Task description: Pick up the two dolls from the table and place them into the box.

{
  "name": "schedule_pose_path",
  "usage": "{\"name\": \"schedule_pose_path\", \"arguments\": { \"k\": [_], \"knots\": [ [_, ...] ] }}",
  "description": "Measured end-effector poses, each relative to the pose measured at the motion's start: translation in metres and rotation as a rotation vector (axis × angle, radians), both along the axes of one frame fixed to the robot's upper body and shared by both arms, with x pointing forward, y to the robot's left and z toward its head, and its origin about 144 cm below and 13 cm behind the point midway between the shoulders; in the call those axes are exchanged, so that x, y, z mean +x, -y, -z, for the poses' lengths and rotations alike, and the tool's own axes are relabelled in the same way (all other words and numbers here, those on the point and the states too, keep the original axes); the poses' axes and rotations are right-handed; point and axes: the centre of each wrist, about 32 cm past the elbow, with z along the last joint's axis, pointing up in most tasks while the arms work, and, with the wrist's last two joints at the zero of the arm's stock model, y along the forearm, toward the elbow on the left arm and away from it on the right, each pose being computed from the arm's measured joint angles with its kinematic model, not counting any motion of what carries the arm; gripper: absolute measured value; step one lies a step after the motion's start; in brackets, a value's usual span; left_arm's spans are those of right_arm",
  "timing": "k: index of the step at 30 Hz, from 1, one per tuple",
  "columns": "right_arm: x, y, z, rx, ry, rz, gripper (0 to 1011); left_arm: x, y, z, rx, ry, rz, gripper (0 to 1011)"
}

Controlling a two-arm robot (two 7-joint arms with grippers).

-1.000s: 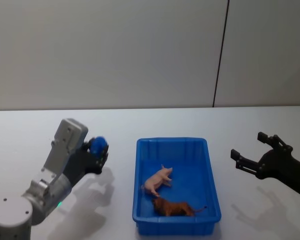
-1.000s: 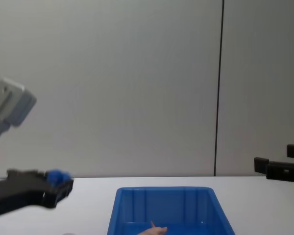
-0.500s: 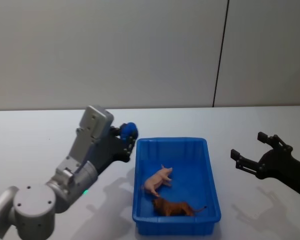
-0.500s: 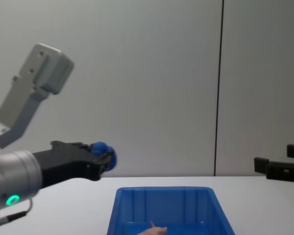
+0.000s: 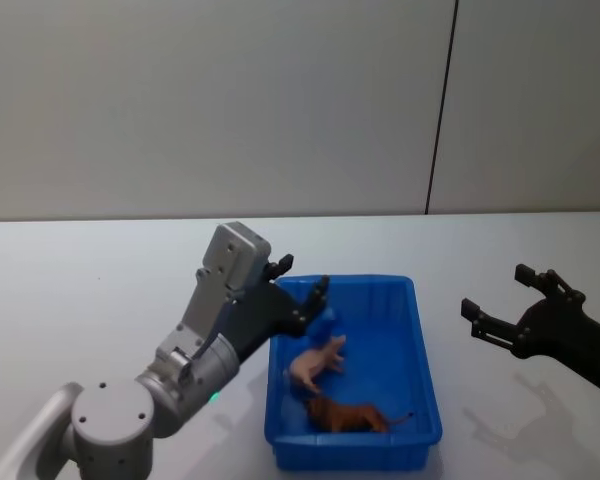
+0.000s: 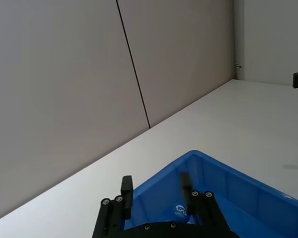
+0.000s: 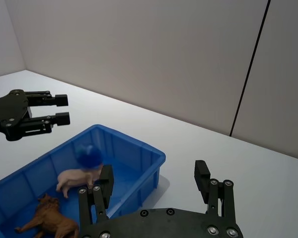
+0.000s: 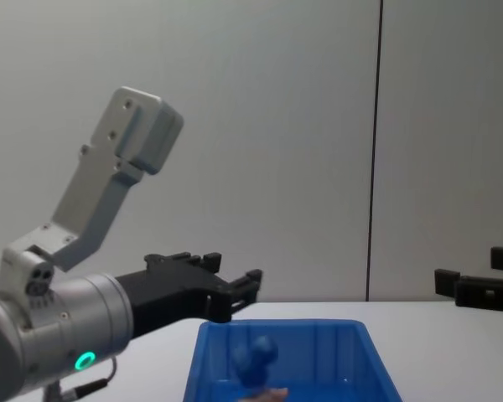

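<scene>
Left gripper (image 5: 298,283) spread wide, raised; right gripper (image 5: 500,305) likewise, parked

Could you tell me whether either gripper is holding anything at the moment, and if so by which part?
Nothing is held. The left gripper is open over the box, a small blue toy dropping free below it. The right gripper hangs open, empty.

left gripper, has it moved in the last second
Yes. The left gripper has swung toward the bright blue rectangular plastic bin, from out over the table to above the bin's far left corner, and now stands open.
</scene>
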Motion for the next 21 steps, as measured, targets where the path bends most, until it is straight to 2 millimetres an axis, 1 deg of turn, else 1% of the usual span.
{"name": "schedule_pose_path", "arguments": {
  "k": [2,5,6,11,13,14,17,21],
  "knots": [
    [0.0,0.0,0.0,0.0,0.0,0.0,1001,-0.001,0.003,0.001,-0.006,-0.002,0.006,618],
    [0.0,0.0,0.0,0.0,0.0,0.0,1001,-0.001,0.006,0.003,-0.013,-0.002,0.012,680],
    [0.0,0.0,0.0,0.0,0.0,0.0,1001,-0.002,0.008,0.003,-0.018,-0.002,0.015,738],
    [0.0,0.0,0.0,0.0,0.0,0.0,1001,-0.003,0.012,0.004,-0.033,0.009,0.024,878],
    [0.0,0.0,0.0,0.0,0.0,0.0,1001,-0.003,0.012,0.004,-0.037,0.015,0.024,919],
    [0.0,0.0,0.0,0.0,0.0,0.0,1001,-0.004,0.013,0.004,-0.041,0.024,0.022,965],
    [0.0,0.0,0.0,0.0,0.0,0.0,1001,-0.004,0.013,0.003,-0.048,0.042,0.017,1001],
    [0.0,0.0,0.0,0.0,0.0,0.0,1001,-0.006,0.012,0.0,-0.057,0.083,0.004,1001]
  ]
}}
